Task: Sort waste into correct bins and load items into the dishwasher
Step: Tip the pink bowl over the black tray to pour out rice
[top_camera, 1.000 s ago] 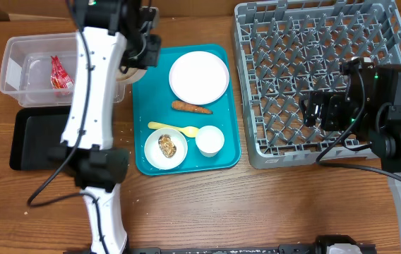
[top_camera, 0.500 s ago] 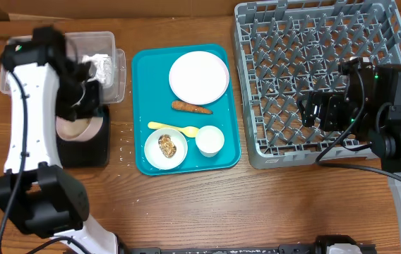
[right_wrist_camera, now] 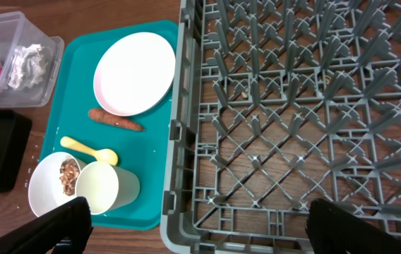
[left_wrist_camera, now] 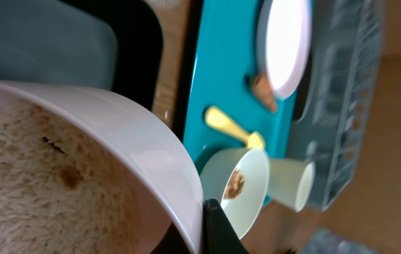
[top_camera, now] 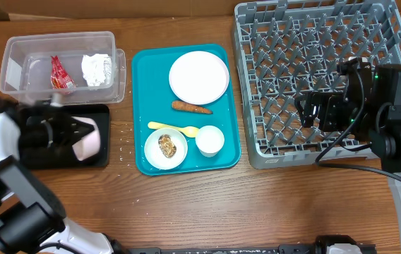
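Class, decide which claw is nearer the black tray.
Left. The left claw holds a bowl above the black tray; the right claw hangs over the dish rack.

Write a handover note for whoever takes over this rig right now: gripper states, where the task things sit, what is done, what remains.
Left gripper: shut on the rim of a bowl, tipped on its side over the black tray, with rice-like contents inside.
Right gripper: open, above the dish rack, holding nothing.
Done: red wrapper and napkin lie in the clear tub.
Left: on the teal tray, bin the carrot piece and the brown lump in the second bowl. Then load the plate, spoon, cup and both bowls. The rack holds no dishes.
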Available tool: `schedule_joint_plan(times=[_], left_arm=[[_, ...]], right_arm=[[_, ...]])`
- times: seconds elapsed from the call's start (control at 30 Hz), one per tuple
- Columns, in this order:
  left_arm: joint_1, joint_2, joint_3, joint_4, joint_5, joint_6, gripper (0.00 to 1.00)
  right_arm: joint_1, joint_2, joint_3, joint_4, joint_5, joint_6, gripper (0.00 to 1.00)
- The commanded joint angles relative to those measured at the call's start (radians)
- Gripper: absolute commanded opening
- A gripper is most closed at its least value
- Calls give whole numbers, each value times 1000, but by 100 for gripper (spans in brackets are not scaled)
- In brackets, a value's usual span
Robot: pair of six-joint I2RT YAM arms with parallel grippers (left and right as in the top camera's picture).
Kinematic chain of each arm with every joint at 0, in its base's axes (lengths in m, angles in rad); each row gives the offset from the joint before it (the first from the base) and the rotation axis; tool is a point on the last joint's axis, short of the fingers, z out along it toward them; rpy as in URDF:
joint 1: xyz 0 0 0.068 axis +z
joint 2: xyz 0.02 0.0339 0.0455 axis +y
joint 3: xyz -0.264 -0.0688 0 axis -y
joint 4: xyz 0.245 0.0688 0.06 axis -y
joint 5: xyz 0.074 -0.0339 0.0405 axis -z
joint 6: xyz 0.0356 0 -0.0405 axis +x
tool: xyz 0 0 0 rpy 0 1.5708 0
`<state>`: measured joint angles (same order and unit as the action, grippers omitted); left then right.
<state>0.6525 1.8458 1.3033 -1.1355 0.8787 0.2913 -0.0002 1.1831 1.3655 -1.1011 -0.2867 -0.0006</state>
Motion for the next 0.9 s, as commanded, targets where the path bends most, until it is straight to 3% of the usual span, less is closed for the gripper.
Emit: schedule_joint_plan(times=[0.0,0.3,0.57,0.67,0.87], left_arm=[[84,-28,-9,4,204,50,4],[195,-28,-9,16,514,72,4],[220,-28,-9,19,704,58,4],[225,-28,-9,44,703,-35,4],[225,-28,-9,69,703,-75,4]], right_arm=[[-6,-3,21,7,-29,-3,100],[-6,-3,21,14,-30,0,100],[-6,-3,21,14,-30,0,100],[-6,-3,21,14,-30,0,100],[-6,-3,21,14,-30,0,100]])
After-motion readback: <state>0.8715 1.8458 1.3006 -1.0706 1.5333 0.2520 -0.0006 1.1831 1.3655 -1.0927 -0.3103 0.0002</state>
